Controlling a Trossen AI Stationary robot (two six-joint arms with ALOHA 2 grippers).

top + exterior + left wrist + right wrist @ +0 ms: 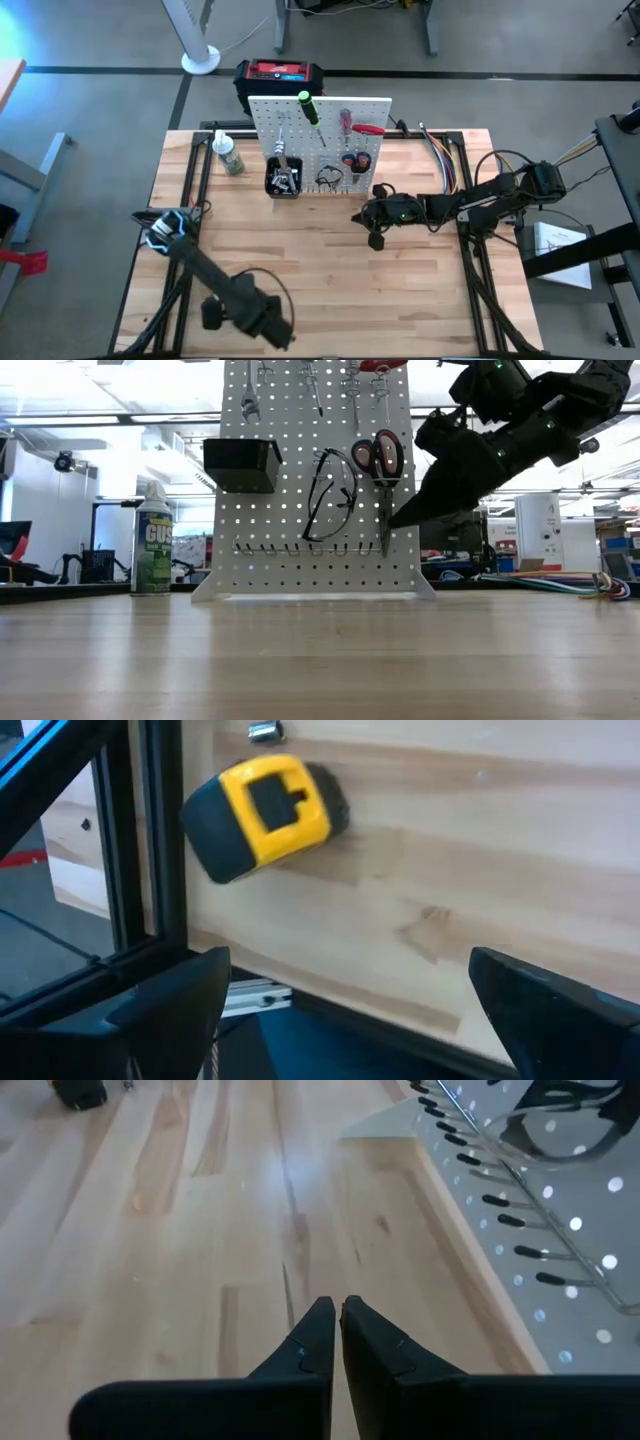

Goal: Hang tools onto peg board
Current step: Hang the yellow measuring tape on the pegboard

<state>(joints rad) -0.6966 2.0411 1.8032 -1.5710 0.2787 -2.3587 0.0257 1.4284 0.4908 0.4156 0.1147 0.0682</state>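
The white peg board [320, 135] stands upright at the table's far middle. On it hang a green screwdriver [308, 108], red-handled scissors [385, 470], black-framed glasses [330, 495] and a silver wrench [250, 390], beside a black bin [240, 465]. A yellow tape measure [262, 815] lies on its side on the wood near the table's left edge. My left gripper [350, 1020] hovers open above the table's near edge, short of the tape measure. My right gripper [335, 1312] is shut and hangs clear of the table, in front of the board's right part [395, 520].
A green-labelled bottle [230, 155] stands left of the board. A red-and-black box [280, 78] sits behind the board. Coloured cables [445, 160] run along the far right. The black table frame [150, 850] borders the left edge. Bare wood [330, 280] fills the near half.
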